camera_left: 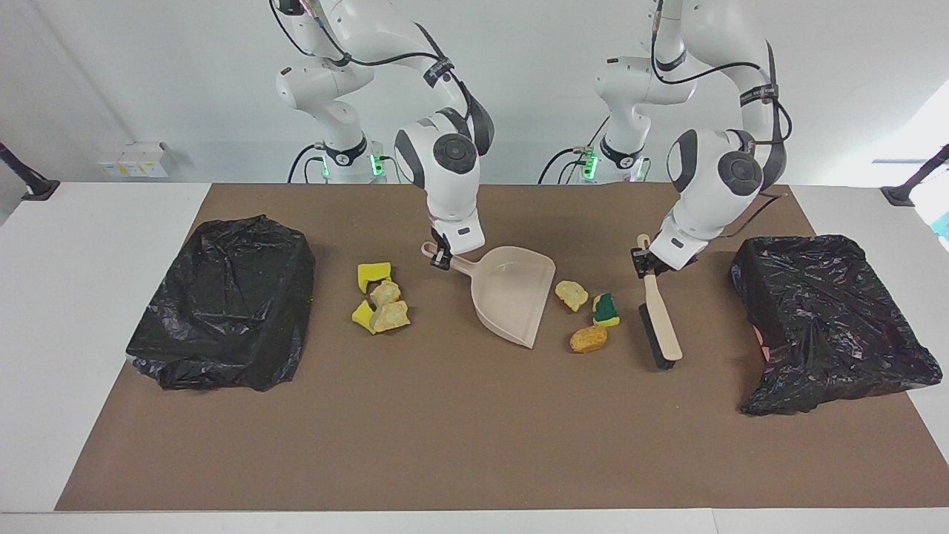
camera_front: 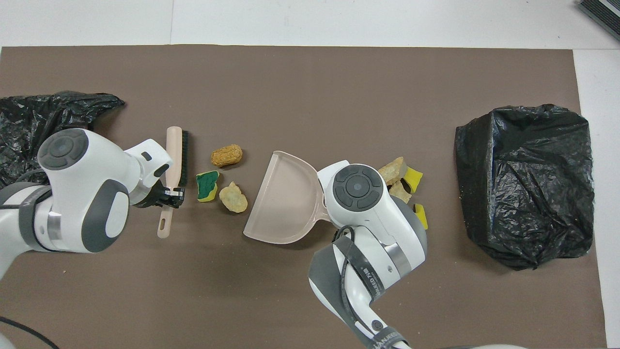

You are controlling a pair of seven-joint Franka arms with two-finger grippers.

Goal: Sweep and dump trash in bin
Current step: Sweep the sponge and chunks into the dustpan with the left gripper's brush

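Nothing swept yet — all trash lies on the desk (camera_left: pixel 474 445). Right gripper (camera_left: pixel 442 256) fingers grasp the dustpan (camera_left: pixel 513 295) handle; left gripper (camera_left: pixel 646 265) fingers grasp the brush (camera_left: pixel 660 319). Three scraps (camera_left: pixel 589 315) lie between brush and dustpan, four scraps (camera_left: pixel 382 298) beside the dustpan, toward the right arm's bin (camera_left: pixel 226 300).

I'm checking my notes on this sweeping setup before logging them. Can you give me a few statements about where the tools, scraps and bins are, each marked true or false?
1. The left gripper is at the brush handle. True.
2. The dustpan already holds scraps. False: it is empty.
3. Three scraps lie between the dustpan and the brush: a green-topped sponge piece and two bread-like chunks. True.
4. The right gripper hangs over a bin. False: it is at the dustpan's handle.
5. There is one bag-lined bin. False: a second bin stands at the left arm's end.
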